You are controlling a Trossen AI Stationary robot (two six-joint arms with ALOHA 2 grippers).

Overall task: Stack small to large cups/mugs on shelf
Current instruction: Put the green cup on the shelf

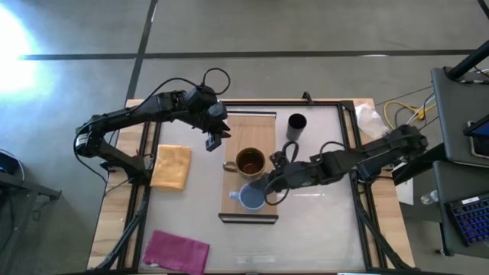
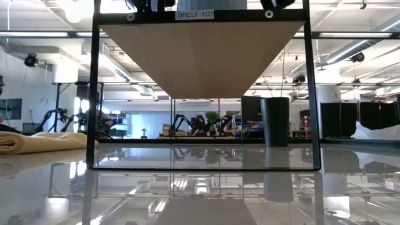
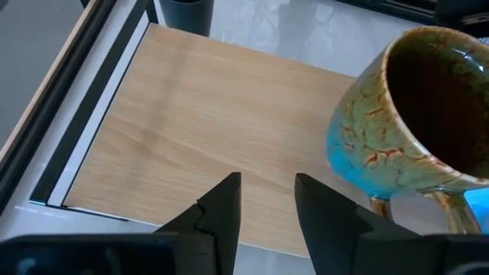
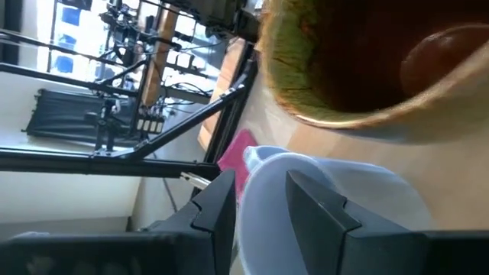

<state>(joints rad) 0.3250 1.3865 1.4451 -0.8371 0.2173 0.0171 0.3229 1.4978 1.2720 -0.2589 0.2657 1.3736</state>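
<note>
Overhead, the glossy white table (image 1: 321, 221) sits in a dark frame on a grey floor, with a folded yellow cloth (image 1: 171, 166) near its left edge and a folded magenta cloth (image 1: 176, 251) at the near-left corner. A desk with a keyboard (image 1: 467, 218) stands off to the right.

Centred on the table is the long rectangular light-wood shelf board (image 1: 260, 131), grain visible. On it stand 2 vessels: the mustard-brown handled mug (image 1: 250, 162), dark inside and holding nothing, and just beside it, toward the board's near end, the small light-blue cup (image 1: 253, 197). The taller black cylindrical cup (image 1: 296, 125) stands on the table just off the board's right edge, well apart from the other 2.

The right gripper (image 1: 269, 191) is at the light-blue cup; its wrist view shows the 2 dark fingers (image 4: 313, 208) straddling the cup's pale rim (whether they actually press it is unclear). The left gripper (image 1: 215, 140) hovers over the board's left edge, fingers (image 3: 221, 210) narrowly parted and holding nothing, the mug close ahead.

Only the table-height view shows the board's underside, a "SHELF 1(2)" label (image 2: 194, 14), and a bright workshop with other robot arms beyond.
</note>
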